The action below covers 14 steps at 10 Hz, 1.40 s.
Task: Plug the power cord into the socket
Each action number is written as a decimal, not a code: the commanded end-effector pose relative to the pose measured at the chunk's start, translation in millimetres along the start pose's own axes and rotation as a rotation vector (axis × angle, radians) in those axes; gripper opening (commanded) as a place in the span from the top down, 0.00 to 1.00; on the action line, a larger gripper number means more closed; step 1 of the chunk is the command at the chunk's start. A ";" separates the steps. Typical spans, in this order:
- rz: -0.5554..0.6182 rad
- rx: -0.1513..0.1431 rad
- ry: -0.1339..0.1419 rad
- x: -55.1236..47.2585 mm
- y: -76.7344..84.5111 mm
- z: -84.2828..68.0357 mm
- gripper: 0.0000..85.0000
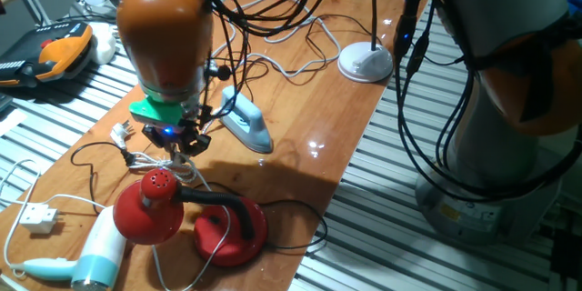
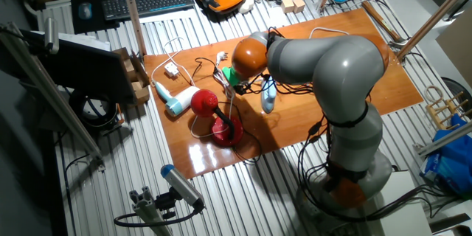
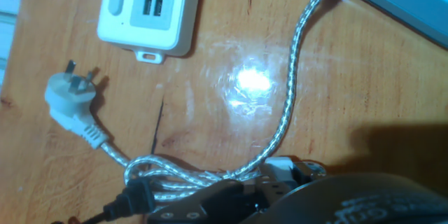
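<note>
By the worktop's long edge, the gripper [image 1: 179, 141] hangs near the socket [image 3: 150, 7]; I cannot tell if its fingers are apart or closed on the power cord. The power cord [image 1: 293, 73] has to be plugged in, so its plug must go to the socket.

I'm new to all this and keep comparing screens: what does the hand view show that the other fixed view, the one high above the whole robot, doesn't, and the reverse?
Only the hand view shows the end of the white power strip with its two small ports, and the prongs of the grey-white plug on its silvery braided cord.

Only the high view shows the whole grey arm, the keyboard, the red desk lamp and the hair dryer.

Both show the wooden tabletop.
</note>
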<state>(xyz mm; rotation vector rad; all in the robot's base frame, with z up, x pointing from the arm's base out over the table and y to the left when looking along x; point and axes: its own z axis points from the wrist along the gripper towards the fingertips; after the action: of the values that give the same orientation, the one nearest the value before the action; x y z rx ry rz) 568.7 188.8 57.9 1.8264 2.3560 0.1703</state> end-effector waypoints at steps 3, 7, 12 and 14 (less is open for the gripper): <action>-0.006 0.041 0.033 -3.3 -1.7 -9.2 1.00; 0.016 0.063 0.075 -13.8 -2.0 -26.9 1.00; 0.013 0.084 0.104 -48.8 4.3 -59.8 1.00; 0.012 0.079 0.105 -59.1 3.0 -68.3 1.00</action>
<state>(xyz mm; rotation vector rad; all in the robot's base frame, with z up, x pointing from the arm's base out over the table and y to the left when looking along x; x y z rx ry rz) 573.0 131.8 129.6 1.9146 2.4543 0.1801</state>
